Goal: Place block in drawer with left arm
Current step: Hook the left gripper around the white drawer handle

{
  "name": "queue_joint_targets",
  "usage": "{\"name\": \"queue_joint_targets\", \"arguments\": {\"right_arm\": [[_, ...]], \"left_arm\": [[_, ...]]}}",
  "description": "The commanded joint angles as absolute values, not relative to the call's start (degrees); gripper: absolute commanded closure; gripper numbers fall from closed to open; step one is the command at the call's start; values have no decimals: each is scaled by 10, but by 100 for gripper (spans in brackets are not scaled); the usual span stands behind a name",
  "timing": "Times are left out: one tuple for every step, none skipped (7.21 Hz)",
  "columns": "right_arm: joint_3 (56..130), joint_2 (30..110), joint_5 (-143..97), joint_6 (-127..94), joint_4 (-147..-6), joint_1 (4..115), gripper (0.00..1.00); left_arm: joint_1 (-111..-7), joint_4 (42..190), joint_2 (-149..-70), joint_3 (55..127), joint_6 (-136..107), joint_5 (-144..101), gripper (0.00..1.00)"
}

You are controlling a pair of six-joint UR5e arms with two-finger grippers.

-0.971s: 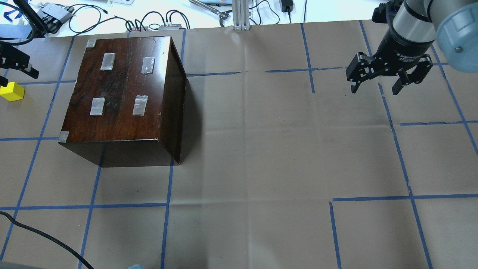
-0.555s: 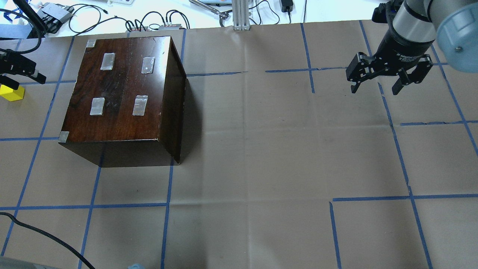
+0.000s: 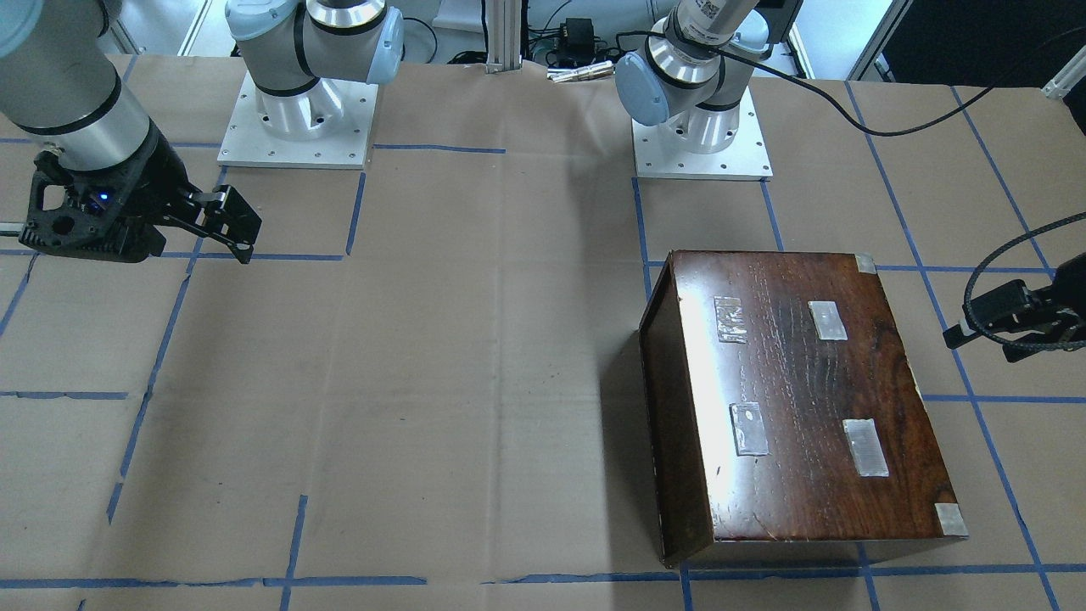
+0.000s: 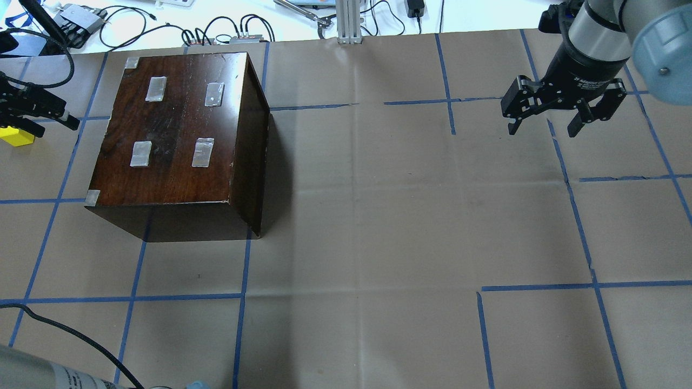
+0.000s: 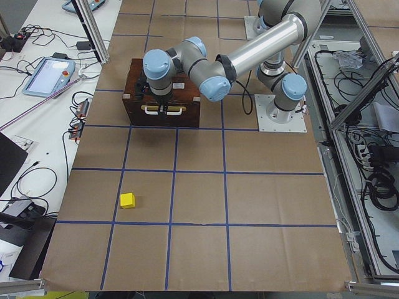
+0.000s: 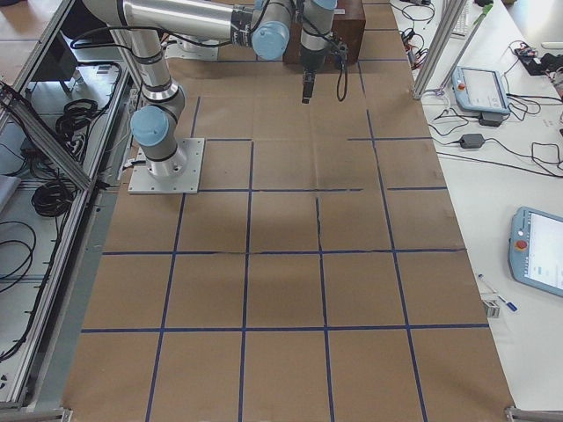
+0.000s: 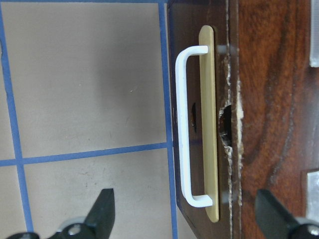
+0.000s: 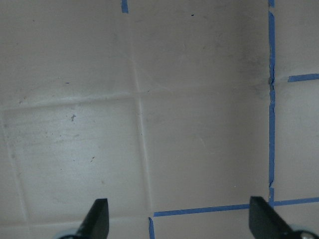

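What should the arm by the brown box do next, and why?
Probably ease the open left gripper onto the white loop handle and close. The drawer of the dark-brown wooden cabinet is shut, so the small yellow cube cannot go in yet.

Block bright yellow, plain; cabinet glossy dark brown, grey tape patches on top; handle white; worktop tan, gridded in blue.
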State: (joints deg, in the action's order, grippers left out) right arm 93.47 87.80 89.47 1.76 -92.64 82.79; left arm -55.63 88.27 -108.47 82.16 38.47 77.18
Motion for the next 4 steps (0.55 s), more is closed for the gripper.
{"name": "queue_joint_targets", "arguments": {"right_arm": [[934, 878, 895, 18, -926, 828, 0], [934, 878, 895, 18, -926, 828, 0], [935, 878, 895, 18, -926, 828, 0], [935, 878, 895, 18, -926, 828, 0]], "left_arm": [[-556, 876, -1111, 820, 388, 772, 1], [-557, 871, -1118, 826, 385, 771, 2], [-557, 863, -1120, 835, 384, 759, 2], [-558, 859, -1128, 835, 384, 755, 2]]}}
